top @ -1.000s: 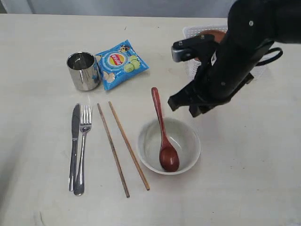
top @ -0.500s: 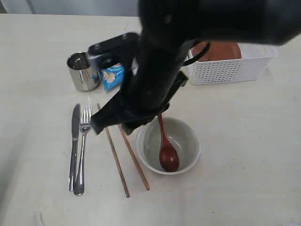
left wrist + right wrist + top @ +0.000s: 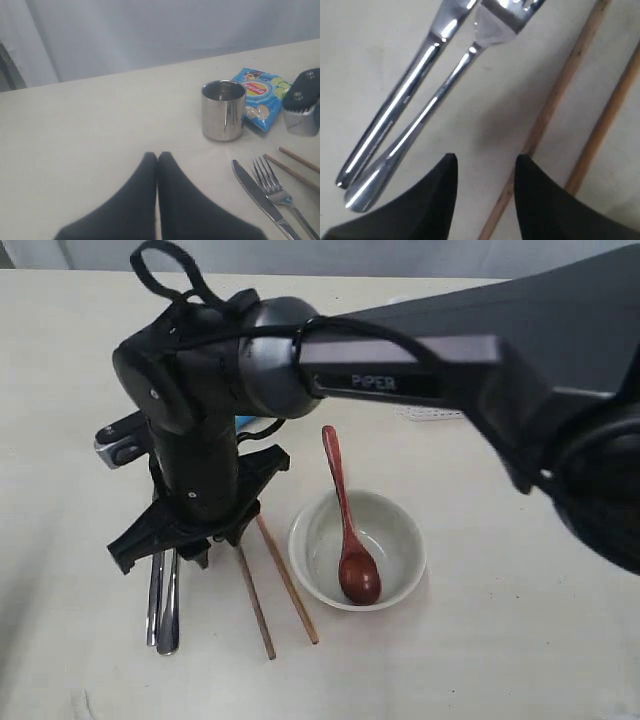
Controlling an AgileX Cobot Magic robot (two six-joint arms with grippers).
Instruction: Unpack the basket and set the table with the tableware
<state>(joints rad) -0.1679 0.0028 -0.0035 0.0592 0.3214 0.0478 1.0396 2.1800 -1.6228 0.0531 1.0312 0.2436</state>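
Exterior view: the right arm reaches across the middle, and the right pincer (image 3: 168, 545) hangs low over the counter (image 3: 520, 640) at about 8 o'clock from centre. It sits over the top ends of the knife (image 3: 152, 605) and fork (image 3: 168, 612).

Right wrist view: the right pincer (image 3: 485, 160) has its jaws partly apart with nothing between them. Below it lie the knife (image 3: 395, 110), the fork (image 3: 432, 107) and the chopsticks (image 3: 560, 90), and one chopstick runs under the gap. No contact seen.

The left pincer (image 3: 157, 157) has its fingers pressed together, holds nothing, and is above bare counter (image 3: 75, 140).

- **Bowl and spoon:** the bowl (image 3: 312, 540) sits at 5 o'clock from centre. The spoon (image 3: 345, 525) has its head in the bowl and its handle over the rim, pointing to 12 o'clock.
- **Chopsticks:** the chopsticks (image 3: 290, 592) lie just beside the bowl at its 9 o'clock, and the pair is roughly parallel.
- **Knife and fork:** they lie side by side at 9 o'clock of the chopsticks, knife on the outside.
- **Cup and bag:** the cup (image 3: 223, 110) stands upright with the chip bag (image 3: 260, 97) just beside it. The knife (image 3: 260, 196), fork (image 3: 272, 184) and chopsticks (image 3: 295, 172) are near them.
- **Basket:** the basket (image 3: 432, 413) is almost all hidden behind the arm, with only a sliver showing at 1 o'clock of the bowl. Its contents can't be seen.
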